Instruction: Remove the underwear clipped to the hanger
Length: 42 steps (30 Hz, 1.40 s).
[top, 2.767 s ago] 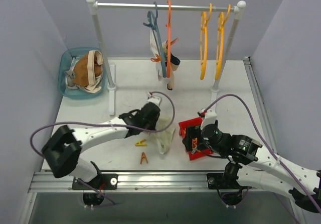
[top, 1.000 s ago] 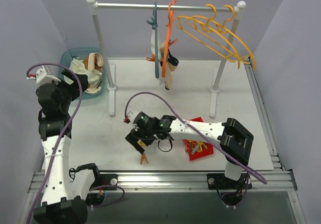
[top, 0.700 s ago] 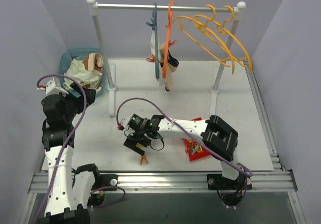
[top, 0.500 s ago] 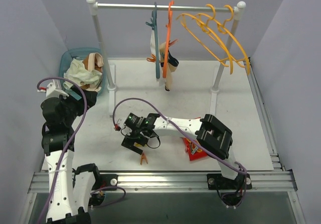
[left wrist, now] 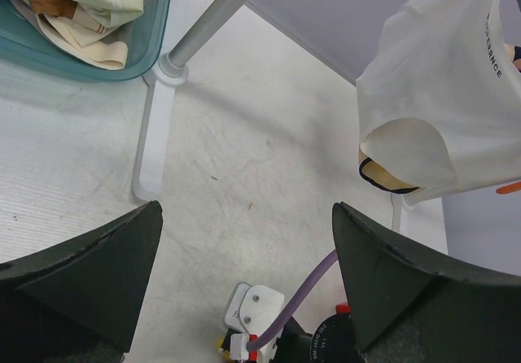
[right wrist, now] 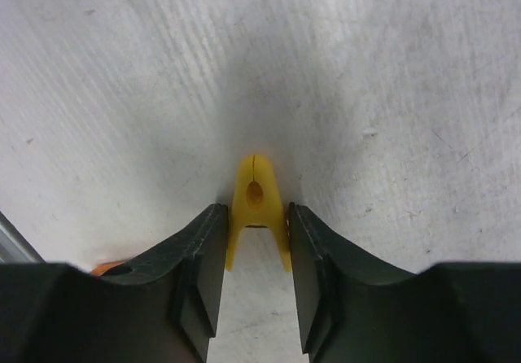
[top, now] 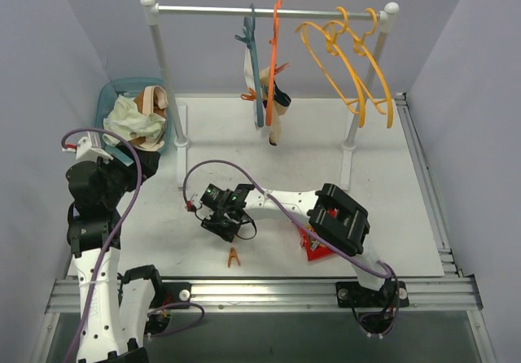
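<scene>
The right end effector was clamped on a yellow clothespin lying on the scuffed white counter. The left end effector, its fingers wide apart, hung above that counter. Ahead to its right, underwear hung clipped below the rail, against pale lilac walls.

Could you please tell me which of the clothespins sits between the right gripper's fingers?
The yellow clothespin: the right gripper has a finger pressed against each of its sides. The orange clothespin lies apart from the gripper, nearer the arms' bases.
</scene>
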Motion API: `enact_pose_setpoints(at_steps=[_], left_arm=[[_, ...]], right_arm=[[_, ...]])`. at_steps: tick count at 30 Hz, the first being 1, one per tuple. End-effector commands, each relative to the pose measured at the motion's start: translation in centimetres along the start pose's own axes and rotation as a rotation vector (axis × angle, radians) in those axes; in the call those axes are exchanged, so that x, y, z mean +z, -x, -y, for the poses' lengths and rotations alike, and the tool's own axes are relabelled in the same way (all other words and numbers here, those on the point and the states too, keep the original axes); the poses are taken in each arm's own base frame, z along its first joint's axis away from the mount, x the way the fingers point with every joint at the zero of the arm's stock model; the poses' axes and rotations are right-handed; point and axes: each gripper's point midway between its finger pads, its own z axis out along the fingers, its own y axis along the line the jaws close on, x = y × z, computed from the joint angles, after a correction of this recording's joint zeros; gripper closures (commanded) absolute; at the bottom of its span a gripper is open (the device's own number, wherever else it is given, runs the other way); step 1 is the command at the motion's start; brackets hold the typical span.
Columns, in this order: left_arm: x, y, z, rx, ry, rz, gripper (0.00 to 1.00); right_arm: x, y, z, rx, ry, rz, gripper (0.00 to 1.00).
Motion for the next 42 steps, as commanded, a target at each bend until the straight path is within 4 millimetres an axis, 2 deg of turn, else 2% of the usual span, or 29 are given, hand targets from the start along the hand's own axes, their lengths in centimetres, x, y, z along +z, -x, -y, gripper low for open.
enact_pose_setpoints(at_steps=[1, 2, 3, 5, 6, 7, 8, 9, 10, 11, 12, 13, 14, 15, 17, 18, 20, 21, 22, 23, 26, 31, 33, 34, 35, 36, 39, 42], left_arm=[[-0.4, 0.3, 1.0, 0.017, -0.043, 0.003, 0.06], [-0.3, 0.3, 1.1, 0.016, -0.046, -0.001, 0.06], [-0.3, 0.2, 1.2, 0.015, -0.05, -0.006, 0.06], [-0.2, 0.1, 1.2, 0.013, -0.055, -0.017, 0.06], [-0.2, 0.1, 1.3, 0.014, -0.061, -0.017, 0.06], [-0.2, 0.0, 1.4, 0.014, -0.066, -0.021, 0.06], [-0.2, -0.1, 1.6, 0.014, -0.077, -0.029, 0.06], [-0.3, -0.1, 1.8, 0.012, -0.086, -0.032, 0.06], [-0.2, -0.2, 1.9, 0.012, -0.093, -0.037, 0.06], [-0.1, -0.3, 2.2, 0.013, -0.105, -0.046, 0.06], [-0.2, -0.5, 2.6, 0.015, -0.132, -0.059, 0.06], [-0.1, -0.6, 2.8, 0.014, -0.14, -0.064, 0.06], [0.1, -0.9, 2.8, 0.013, -0.145, -0.078, 0.06], [0.2, -0.9, 2.8, 0.016, -0.148, -0.078, 0.06], [0.4, -1.1, 2.6, 0.014, -0.144, -0.084, 0.06], [0.5, -1.2, 2.6, 0.018, -0.146, -0.084, 0.06], [0.7, -1.5, 2.4, 0.013, -0.147, -0.098, 0.06], [0.9, -1.7, 2.4, 0.012, -0.154, -0.107, 0.06], [0.9, -2.0, 2.5, 0.01, -0.161, -0.118, 0.06], [1.0, -2.1, 2.5, 0.008, -0.162, -0.125, 0.06], [0.9, -2.3, 2.7, 0.01, -0.175, -0.138, 0.06], [1.0, -3.0, 3.0, 0.024, -0.191, -0.168, 0.06], [1.2, -3.3, 2.7, 0.028, -0.184, -0.18, 0.06], [1.2, -3.3, 2.7, 0.028, -0.185, -0.179, 0.06], [1.2, -3.4, 2.8, 0.029, -0.188, -0.182, 0.06], [1.2, -3.4, 2.8, 0.027, -0.189, -0.185, 0.06], [1.3, -3.3, 3.0, 0.03, -0.196, -0.181, 0.06], [1.3, -3.4, 3.0, 0.029, -0.198, -0.186, 0.06]], right_arm=[[-1.2, -2.0, 0.7, 0.077, -0.042, -0.048, 0.67], [-1.3, -2.3, 1.2, 0.11, -0.067, -0.05, 0.73], [-1.9, -2.2, 1.4, 0.129, -0.083, -0.037, 0.85], [-2.4, -3.5, 2.3, 0.186, -0.134, -0.046, 0.96], [-3.8, -2.9, 2.7, 0.206, -0.164, 0.002, 1.0], [-3.9, -4.5, 2.8, 0.229, -0.181, -0.017, 1.0], [-4.5, -4.9, 2.7, 0.26, -0.182, -0.001, 1.0], [-6.3, -4.1, 3.0, 0.281, -0.204, 0.081, 1.0], [-7.1, -4.4, 3.0, 0.299, -0.213, 0.111, 1.0], [-7.3, -6.5, 2.9, 0.347, -0.232, 0.101, 1.0], [-9.8, -5.8, 3.2, 0.373, -0.257, 0.19, 1.0], [-10.8, -6.1, 3.3, 0.392, -0.265, 0.229, 1.0], [-10.8, -8.1, 3.1, 0.412, -0.274, 0.224, 1.0], [-13.5, -7.2, 2.9, 0.438, -0.259, 0.342, 1.0], [-15.2, -7.5, 2.7, 0.463, -0.244, 0.43, 1.0], [-16.7, -8.1, 2.6, 0.475, -0.24, 0.491, 1.0], [-18.5, -9.1, 4.1, 0.526, -0.332, 0.534, 1.0], [-19.6, -10.6, 4.8, 0.581, -0.387, 0.512, 1.0], [-20.7, -12.0, 6.7, 0.622, -0.516, 0.497, 1.0], [-21.1, -14.4, 7.2, 0.641, -0.579, 0.413, 1.0], [-22.1, -17.0, 8.6, 0.74, -0.683, 0.347, 1.0], [-20.6, -19.3, 9.4, 0.82, -0.707, 0.255, 1.0], [-20.4, -19.5, 9.6, 0.816, -0.722, 0.235, 0.89], [-20.3, -19.4, 9.7, 0.812, -0.726, 0.23, 0.77], [-20.5, -19.0, 9.8, 0.798, -0.722, 0.233, 0.55], [-20.5, -18.8, 9.8, 0.793, -0.719, 0.232, 0.46], [-20.4, -17.2, 9.1, 0.762, -0.649, 0.267, 0.28], [-19.4, -14.3, 7.3, 0.723, -0.508, 0.321, 0.23]])
